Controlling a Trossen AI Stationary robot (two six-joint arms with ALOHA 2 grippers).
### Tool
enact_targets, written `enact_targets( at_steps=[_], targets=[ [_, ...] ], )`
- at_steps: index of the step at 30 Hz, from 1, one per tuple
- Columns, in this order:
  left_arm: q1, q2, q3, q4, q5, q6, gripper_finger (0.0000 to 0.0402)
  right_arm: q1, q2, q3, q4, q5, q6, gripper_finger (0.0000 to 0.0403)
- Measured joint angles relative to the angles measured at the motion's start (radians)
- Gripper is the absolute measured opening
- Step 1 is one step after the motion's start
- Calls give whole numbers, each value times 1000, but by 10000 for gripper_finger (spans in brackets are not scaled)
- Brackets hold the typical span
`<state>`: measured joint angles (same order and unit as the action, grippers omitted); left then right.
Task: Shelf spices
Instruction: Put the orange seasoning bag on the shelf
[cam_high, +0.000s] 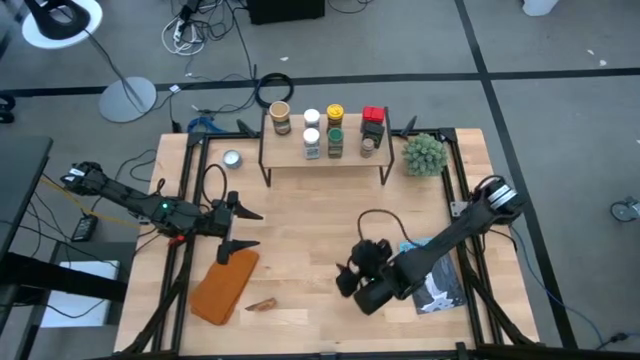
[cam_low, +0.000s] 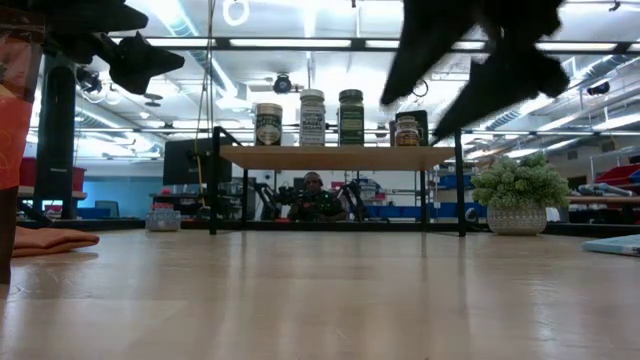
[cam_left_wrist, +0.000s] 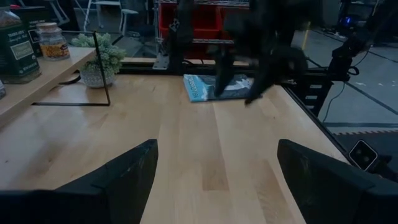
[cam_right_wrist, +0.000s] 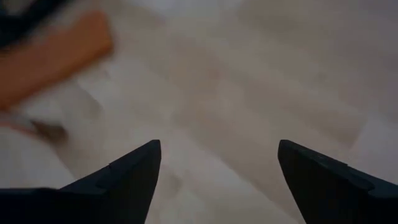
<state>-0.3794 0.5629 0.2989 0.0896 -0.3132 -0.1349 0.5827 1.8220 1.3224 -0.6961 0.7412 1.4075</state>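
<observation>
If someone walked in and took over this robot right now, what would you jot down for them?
Left gripper: open, empty, over the table's left side near the orange cloth.
Right gripper: open, empty, above bare table at centre-right.
Spices: all the jars I can see stand on the shelf at the back.
Done: shelving looks finished.
Left: no jar shows on the tabletop; only the small silver tin and plant sit beside the shelf.
</observation>
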Motion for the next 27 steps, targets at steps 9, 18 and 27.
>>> enact_targets(
  at_steps=[9, 18, 27],
  targets=[
    [0, 1, 0, 33, 0, 0, 335, 6, 213, 0, 188, -172, -21, 318],
    [0, 1, 0, 127, -2, -55, 335, 7, 315, 4, 405, -75, -29, 318],
    [0, 2, 0, 167, -32, -59, 335, 5, 322, -2, 447, 78, -145, 318]
  ],
)
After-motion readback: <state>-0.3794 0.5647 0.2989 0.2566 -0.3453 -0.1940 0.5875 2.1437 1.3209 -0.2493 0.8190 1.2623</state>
